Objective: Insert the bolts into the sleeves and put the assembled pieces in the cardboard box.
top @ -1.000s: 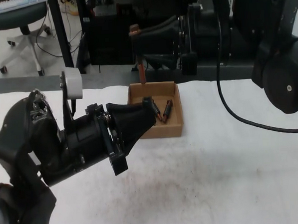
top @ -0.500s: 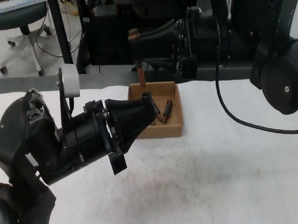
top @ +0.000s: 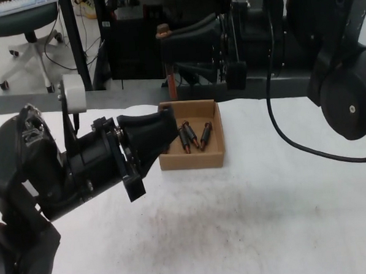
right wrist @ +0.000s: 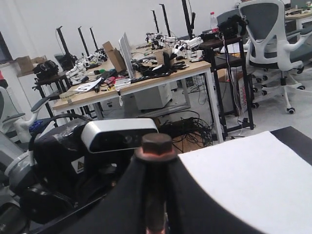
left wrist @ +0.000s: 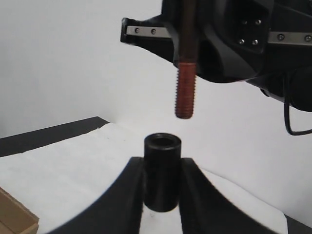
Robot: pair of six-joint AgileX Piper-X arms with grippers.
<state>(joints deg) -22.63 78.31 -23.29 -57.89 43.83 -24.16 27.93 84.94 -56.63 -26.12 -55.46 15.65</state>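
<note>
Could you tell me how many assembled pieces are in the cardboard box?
3 in the box: two pieces side by side, one to their right; the left gripper may hide more.

**No legible print**

Nothing could be read. A small pale sticker [right wrist: 78,167] sat on the black arm housing [right wrist: 48,151] seen from the right wrist, its marks too small to make out. Sheets [right wrist: 87,87] on a far desk [right wrist: 146,80] showed no readable lines either
</note>
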